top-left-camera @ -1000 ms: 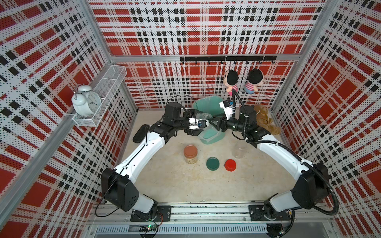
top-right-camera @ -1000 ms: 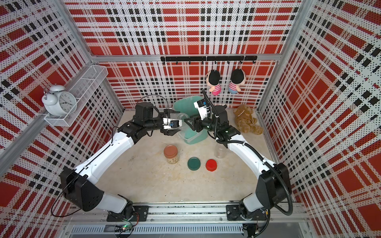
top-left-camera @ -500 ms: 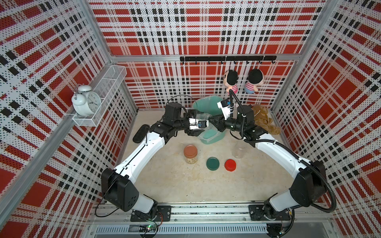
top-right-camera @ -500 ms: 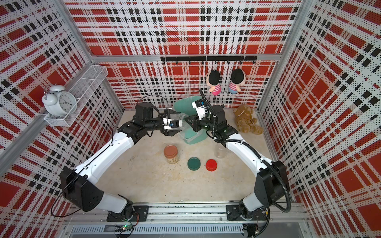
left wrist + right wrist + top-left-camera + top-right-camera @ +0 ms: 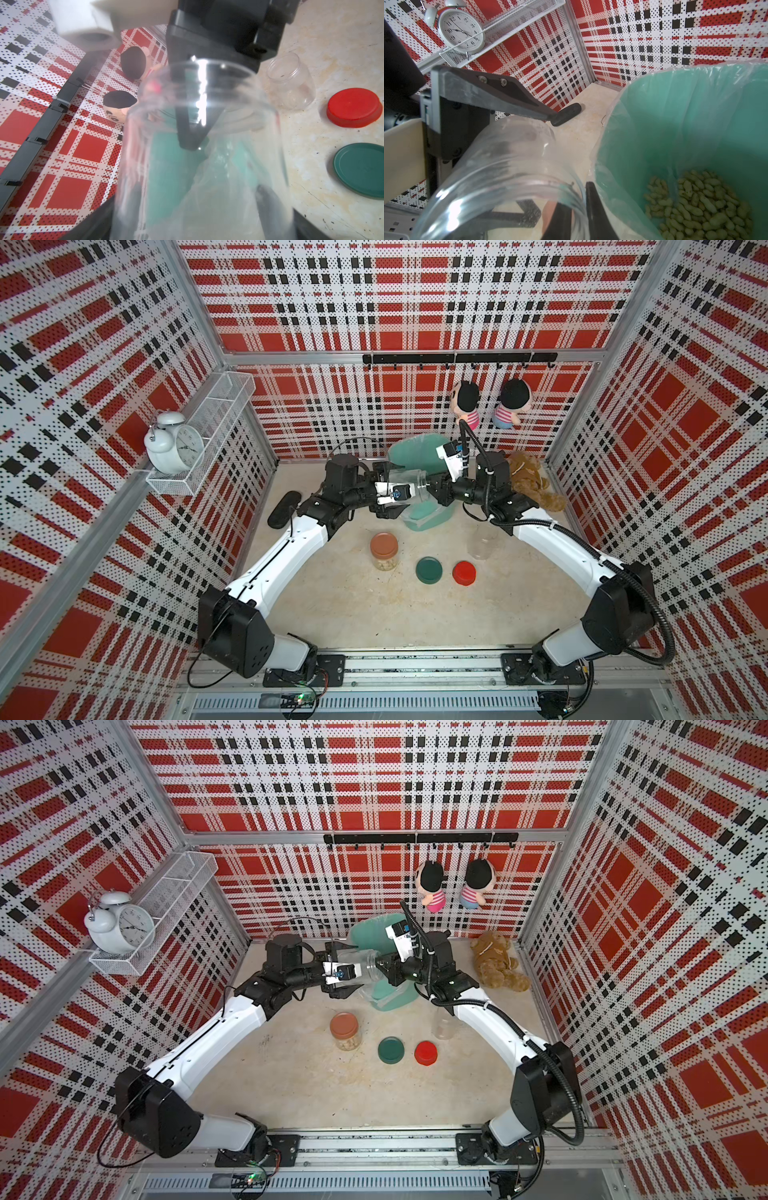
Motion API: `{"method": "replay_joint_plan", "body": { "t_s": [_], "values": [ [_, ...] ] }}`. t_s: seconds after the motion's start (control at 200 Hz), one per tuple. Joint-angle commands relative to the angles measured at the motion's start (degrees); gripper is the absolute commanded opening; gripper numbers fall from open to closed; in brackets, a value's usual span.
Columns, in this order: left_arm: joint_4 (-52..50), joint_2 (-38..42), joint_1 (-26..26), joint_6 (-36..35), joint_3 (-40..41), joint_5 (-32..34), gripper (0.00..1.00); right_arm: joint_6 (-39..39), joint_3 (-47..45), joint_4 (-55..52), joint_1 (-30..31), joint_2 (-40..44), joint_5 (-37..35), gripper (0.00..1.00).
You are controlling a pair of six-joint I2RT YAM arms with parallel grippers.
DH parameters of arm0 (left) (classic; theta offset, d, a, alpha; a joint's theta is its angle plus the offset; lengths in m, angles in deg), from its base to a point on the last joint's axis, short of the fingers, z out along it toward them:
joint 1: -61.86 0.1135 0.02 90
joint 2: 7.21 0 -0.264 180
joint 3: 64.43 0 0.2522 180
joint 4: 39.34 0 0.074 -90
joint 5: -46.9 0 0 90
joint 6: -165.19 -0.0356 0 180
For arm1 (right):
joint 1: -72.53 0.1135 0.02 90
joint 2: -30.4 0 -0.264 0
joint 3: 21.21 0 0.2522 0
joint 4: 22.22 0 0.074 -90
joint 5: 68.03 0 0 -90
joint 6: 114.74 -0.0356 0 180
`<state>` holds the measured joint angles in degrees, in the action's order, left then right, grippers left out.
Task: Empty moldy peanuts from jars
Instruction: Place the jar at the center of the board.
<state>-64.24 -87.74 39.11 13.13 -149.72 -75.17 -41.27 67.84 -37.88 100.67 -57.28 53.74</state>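
Right wrist view: our right gripper [image 5: 574,195] clamps the rim of the empty jar [image 5: 500,170].
Our left gripper [image 5: 392,489] stands spread clear; the jar lies level, mouth toward the right.

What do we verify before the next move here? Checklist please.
1. Right gripper shut on the held jar at its rim: ok.
2. Left gripper open: ok; clear of the jar's wall: cannot tell.
3. Held jar empty: ok.
4. Peanuts lying inside the bin: ok.
5. Brown-lidded jar emptied: not ok, it is capped with peanuts inside.
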Motion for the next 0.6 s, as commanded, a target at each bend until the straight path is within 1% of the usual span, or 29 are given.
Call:
{"method": "replay_joint_plan", "body": {
  "t_s": [0.0,0.165,0.281,0.311,0.331,0.406,0.501,0.591],
  "values": [
    [5.1,3.0,1.6,2.6,2.8,-0.3,0.98,1.1,3.2,0.2,-0.7,3.3,0.9,0.00],
    [8.9,7.4,4.9,5.3,9.4,-1.3,0.98,7.9,6.6,-9.6,-1.5,4.5,-1.8,0.00],
    [12.8,11.1,7.9,8.6,14.8,-2.7,0.98,13.2,7.1,-15.4,-2.3,6.9,-4.5,0.00],
    [14.0,12.1,8.1,9.6,16.4,-3.0,0.98,14.9,7.1,-17.1,-2.3,7.5,-5.4,0.00],
    [14.9,12.9,10.2,10.4,17.3,-3.3,0.98,16.2,7.1,-18.3,-2.3,8.0,-5.9,0.00],
    [18.4,15.0,12.2,13.3,21.1,-3.9,0.98,20.3,7.1,-23.0,-2.3,9.4,-8.2,0.00],
    [22.1,16.3,14.3,16.5,24.4,-4.3,0.98,24.8,6.2,-27.9,-2.3,11.3,-11.6,0.00],
    [24.2,15.8,15.8,19.0,26.0,-3.9,0.98,28.1,4.4,-31.2,-2.2,12.9,-15.0,0.00]
  ]
}}
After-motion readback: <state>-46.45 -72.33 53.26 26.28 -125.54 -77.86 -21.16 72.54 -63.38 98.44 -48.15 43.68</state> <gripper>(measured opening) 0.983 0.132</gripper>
